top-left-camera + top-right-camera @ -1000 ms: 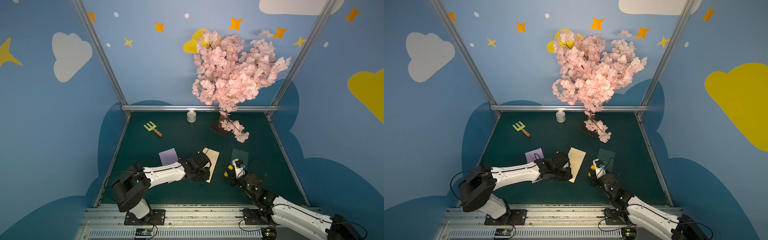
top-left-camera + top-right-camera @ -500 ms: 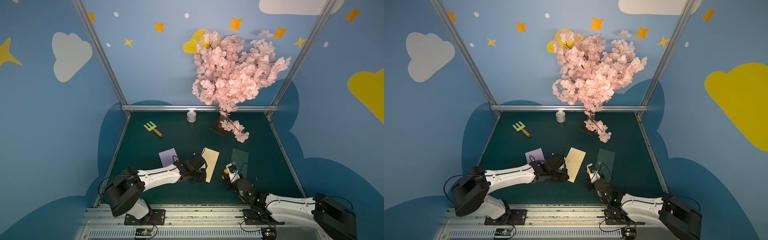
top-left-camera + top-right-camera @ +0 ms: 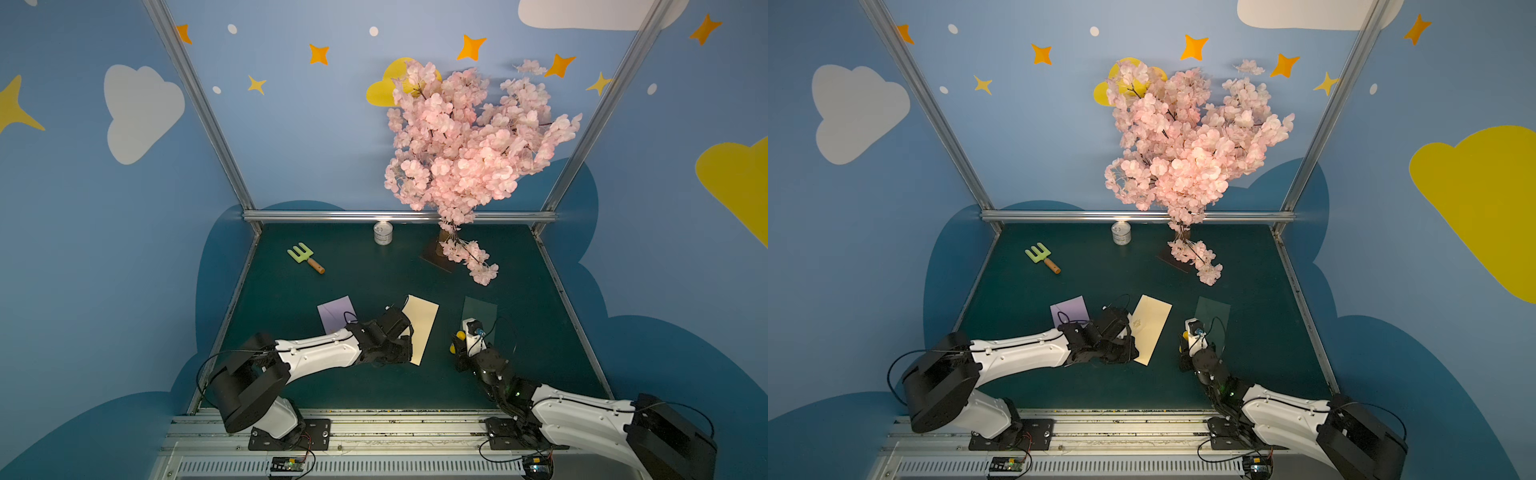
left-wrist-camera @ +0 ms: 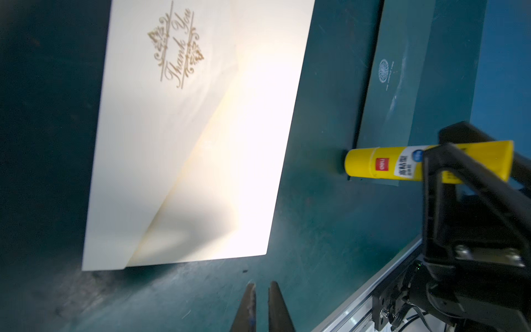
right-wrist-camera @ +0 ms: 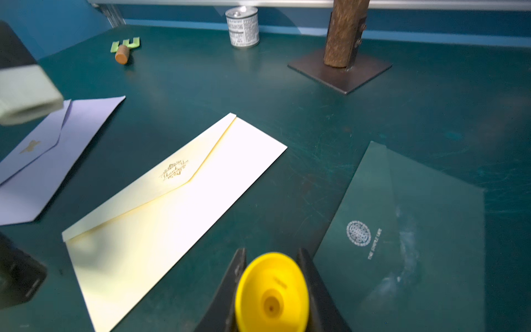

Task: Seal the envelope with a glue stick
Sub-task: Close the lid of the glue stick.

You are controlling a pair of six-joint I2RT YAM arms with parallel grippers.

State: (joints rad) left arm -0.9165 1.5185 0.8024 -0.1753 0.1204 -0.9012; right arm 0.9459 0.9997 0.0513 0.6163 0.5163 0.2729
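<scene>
The right gripper (image 5: 271,255) is at the bottom of the right wrist view. Its two jaws pinch the yellow glue stick (image 4: 382,165) from both sides. In both top views the stick is low and a bit right of the middle, between the cream envelope (image 3: 422,328) and the dark green envelope (image 3: 480,307). One end is right by the green envelope's near corner. I cannot tell if they touch.

The left gripper (image 4: 261,290) is just beside the near end of the cream envelope. Its jaws are pressed almost together and hold nothing.

A purple envelope (image 3: 334,311) lies left of the cream one. Higher up are a green toy rake (image 3: 305,257), a small can (image 3: 382,233) and a pink flower tree (image 3: 469,145) at the back.
</scene>
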